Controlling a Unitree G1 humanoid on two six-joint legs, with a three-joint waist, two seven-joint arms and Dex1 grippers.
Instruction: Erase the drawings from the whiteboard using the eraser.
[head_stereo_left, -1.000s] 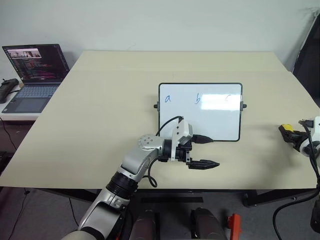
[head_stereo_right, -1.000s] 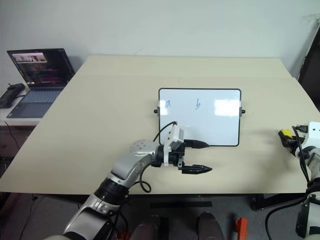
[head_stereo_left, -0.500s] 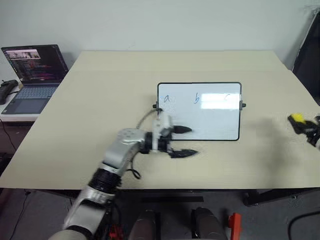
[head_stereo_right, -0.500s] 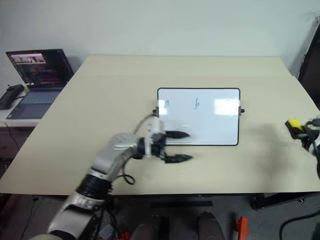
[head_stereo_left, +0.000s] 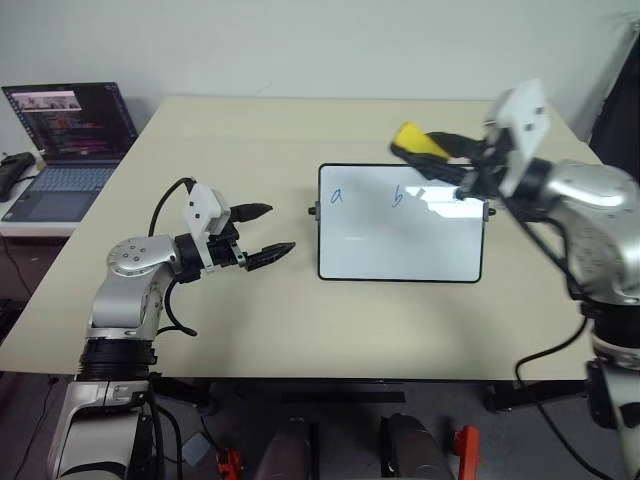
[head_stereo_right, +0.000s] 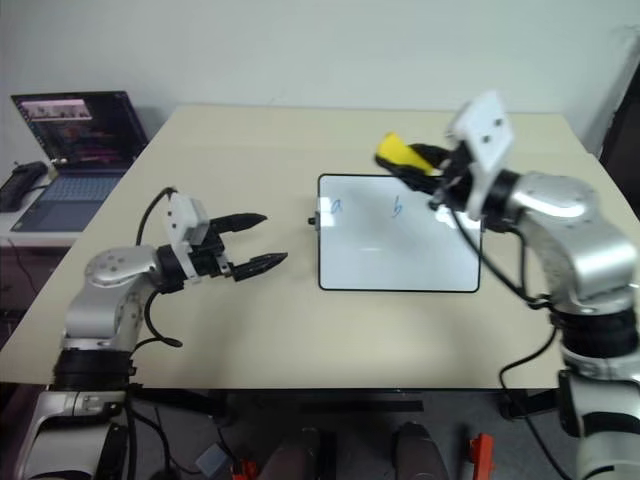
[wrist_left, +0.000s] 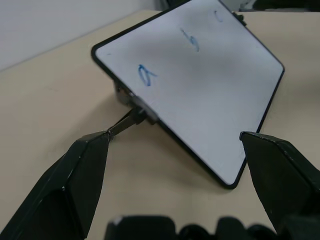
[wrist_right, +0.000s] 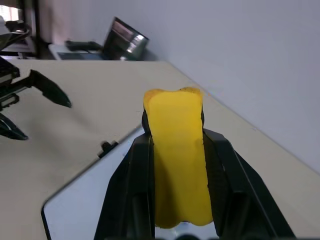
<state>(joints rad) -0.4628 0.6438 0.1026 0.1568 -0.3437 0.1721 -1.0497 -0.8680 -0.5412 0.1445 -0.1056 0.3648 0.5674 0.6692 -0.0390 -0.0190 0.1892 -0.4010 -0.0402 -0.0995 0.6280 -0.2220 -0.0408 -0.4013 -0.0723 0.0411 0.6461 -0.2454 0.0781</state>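
Beige table (head_stereo_left: 220, 300) bears whiteboard (head_stereo_left: 400, 250) beside laptop (head_stereo_left: 65, 140)

A beige table (head_stereo_left: 200, 330) carries the whiteboard (head_stereo_left: 400, 250), apparently lying flat.

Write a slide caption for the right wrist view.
Right pincer holds the yellow eraser above the whiteboard.

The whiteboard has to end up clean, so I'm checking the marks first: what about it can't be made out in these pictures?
- The "c": in both eye views the right gripper, shut on the eraser, and a glare patch cover that end of the whiteboard.
- In the left wrist view the "c" is blurred.
- The eraser's underside: hidden between the fingers in the right wrist view.
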